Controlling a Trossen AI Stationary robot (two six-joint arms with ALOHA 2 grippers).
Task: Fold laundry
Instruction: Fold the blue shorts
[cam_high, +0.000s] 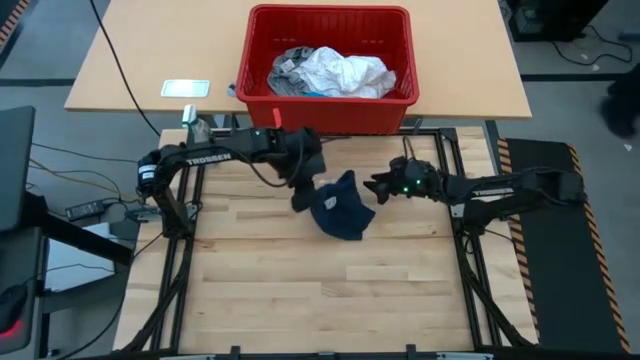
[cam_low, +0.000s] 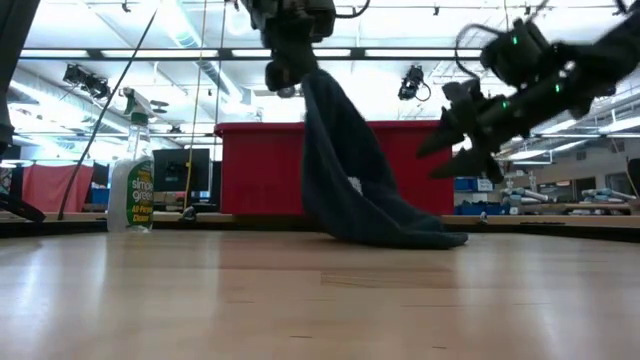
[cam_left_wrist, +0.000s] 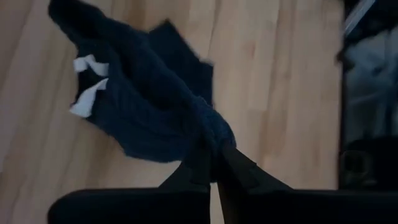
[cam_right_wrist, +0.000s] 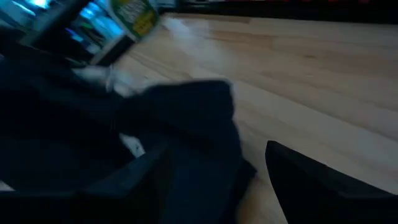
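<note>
The dark navy garment (cam_high: 340, 206) sits near the middle of the bench (cam_high: 330, 290), at about 6 o'clock from the red basket (cam_high: 330, 65), which holds the white and grey pieces (cam_high: 335, 73). The left pincer (cam_high: 303, 196) is clamped on 1 edge of the navy garment and holds it up, so the cloth hangs in a drape with its lower end pooled on the wood. The right pincer (cam_high: 374, 190) stands at 3 o'clock from the garment, just beside it, with its fingers apart and nothing between them.

The step in hand looks like spreading the piece flat before any fold. To do it well, the right pincer should take a free corner well apart from the left pincer's hold, not a bunched middle. Then both should draw apart evenly and lower together, so the cloth lands smooth, without a twist. A green spray bottle (cam_low: 131, 189) stands off at the bench's edge.
</note>
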